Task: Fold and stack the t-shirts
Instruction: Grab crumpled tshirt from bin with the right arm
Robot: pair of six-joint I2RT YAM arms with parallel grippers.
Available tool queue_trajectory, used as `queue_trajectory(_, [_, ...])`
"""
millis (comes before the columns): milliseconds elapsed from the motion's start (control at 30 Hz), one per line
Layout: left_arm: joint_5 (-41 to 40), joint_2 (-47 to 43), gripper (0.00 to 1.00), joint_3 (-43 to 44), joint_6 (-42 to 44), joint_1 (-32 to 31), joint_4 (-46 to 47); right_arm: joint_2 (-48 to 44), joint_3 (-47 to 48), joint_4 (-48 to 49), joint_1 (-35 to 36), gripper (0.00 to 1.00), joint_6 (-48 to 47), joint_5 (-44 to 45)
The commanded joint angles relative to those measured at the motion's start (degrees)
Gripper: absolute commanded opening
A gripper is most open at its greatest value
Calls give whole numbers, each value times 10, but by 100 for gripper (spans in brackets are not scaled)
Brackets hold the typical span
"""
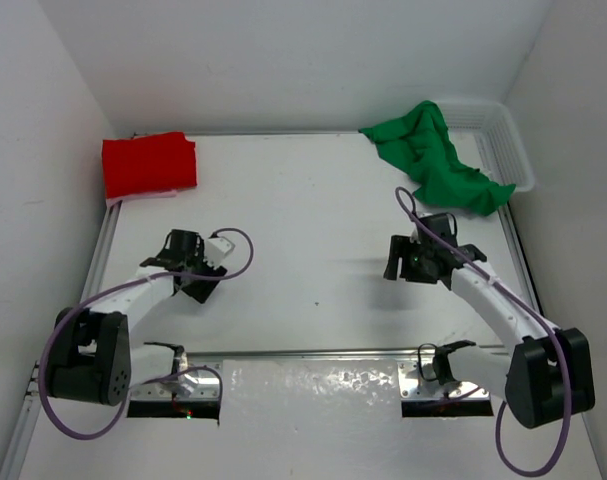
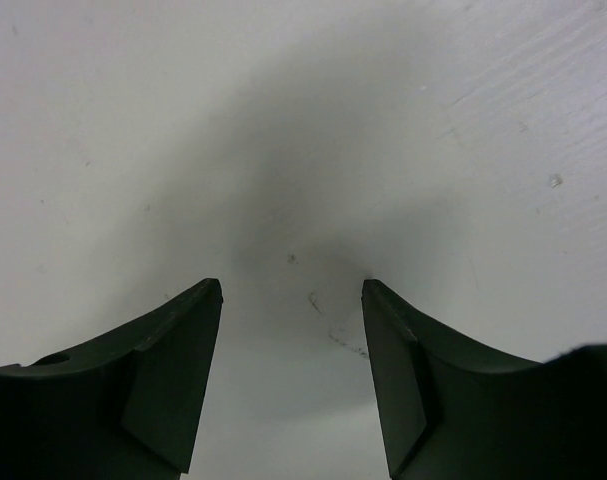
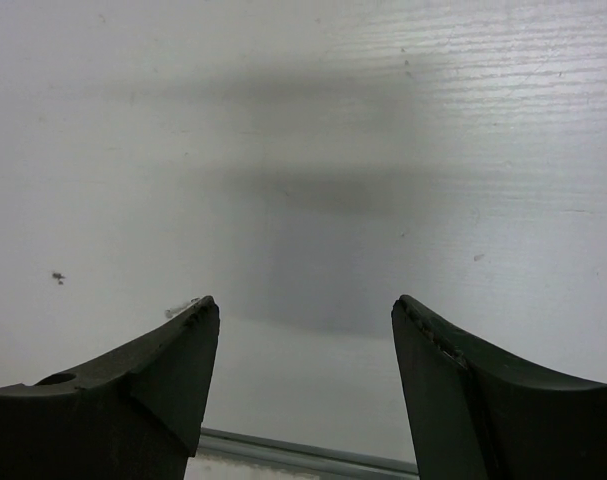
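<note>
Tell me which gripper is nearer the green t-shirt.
Right. The right gripper hovers over bare table just on the near side of the green t-shirt, apart from it. The left gripper is across the table, closer to the folded red t-shirt.

One red t-shirt point(image 1: 149, 165), one green t-shirt point(image 1: 435, 160), one basket point(image 1: 507, 140), two claws point(image 2: 291, 295) point(image 3: 305, 305)

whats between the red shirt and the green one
Nothing. The top view shows only bare white table between the folded red t-shirt and the crumpled green t-shirt.
</note>
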Motion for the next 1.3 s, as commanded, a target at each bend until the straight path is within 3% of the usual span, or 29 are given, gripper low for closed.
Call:
queue_trajectory(0, [19,-5,57,-3,-5,-29,37,-18,45,-6,-1,68,5,-20])
queue_trajectory(100, [13,10,57,-3,-7,-58,40,3,160,-42,-1,67,-12,-28])
queue_trajectory(267, [-11,24,56,13,-18,-87,51,92,391,-106,-16,45,-56,47])
queue_trajectory(333, [-11,29,56,24,-24,-87,49,164,514,-123,-38,44,-64,65])
queue_trajectory(367, [-9,32,56,27,-28,-88,51,190,583,-126,-64,44,-65,65])
queue_trajectory(467, [-8,37,56,28,-28,-88,54,309,669,-120,-108,46,-65,86])
queue_trajectory(533, [-16,41,56,27,-29,-88,58,403,749,-121,-141,52,-58,117])
queue_trajectory(567, [-21,45,56,27,-32,-88,57,435,799,-119,-160,61,-51,115])
queue_trajectory(667, [-51,58,55,27,-37,-88,54,569,892,-85,-219,65,6,32])
queue_trajectory(900, [-81,120,53,29,-44,-88,39,740,924,91,-288,62,162,12])
queue_trajectory(1033, [-98,159,52,28,-45,-88,36,821,985,157,-288,70,160,-64])
queue_trajectory(1167, [-117,202,50,32,-48,-88,41,816,916,222,-288,74,157,-49])
queue_trajectory(1267, [-117,221,49,33,-50,-88,44,844,937,225,-286,75,171,-67])
